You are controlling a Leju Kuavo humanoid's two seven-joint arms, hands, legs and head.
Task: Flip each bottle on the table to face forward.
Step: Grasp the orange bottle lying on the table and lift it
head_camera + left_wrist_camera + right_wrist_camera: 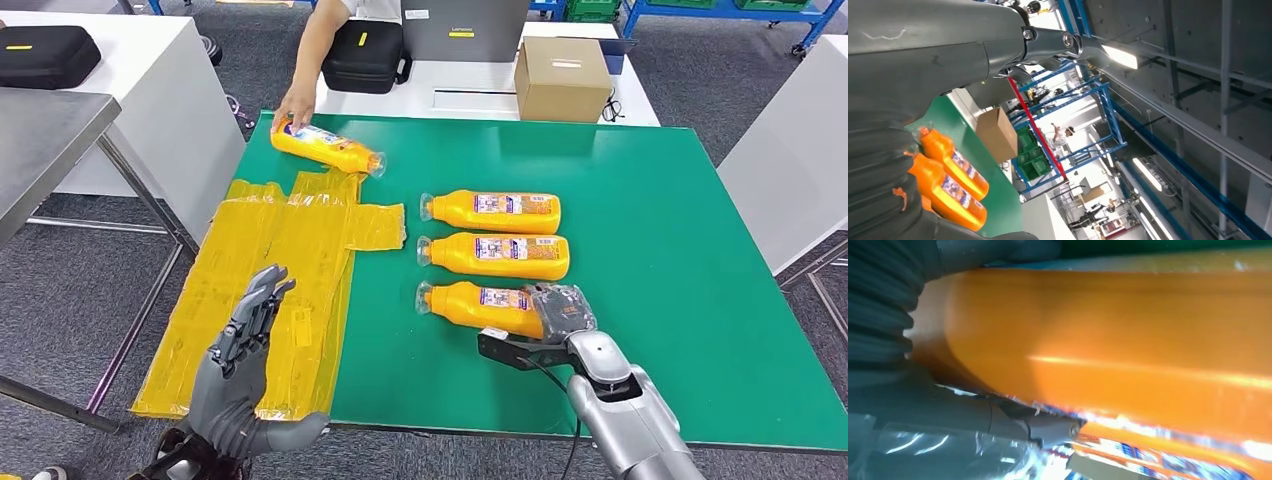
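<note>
My right hand (562,308), fingers wrapped round the base of the nearest bottle (478,306) on the green desk (680,260), left hand (245,335) spread idle; slick plastic w/ rounded sides could roll free mid-flip.

From the head view, I could not see the base end of the nearest bottle (480,305); the right hand (562,310) covered it, and its fingers were hidden beneath the palm. In the right wrist view that bottle ran past the picture's edges, and its label (1168,452) was too blurred to read. The person (315,60) was cut off at the top edge. The left forearm (240,425) ran off the bottom edge.
</note>
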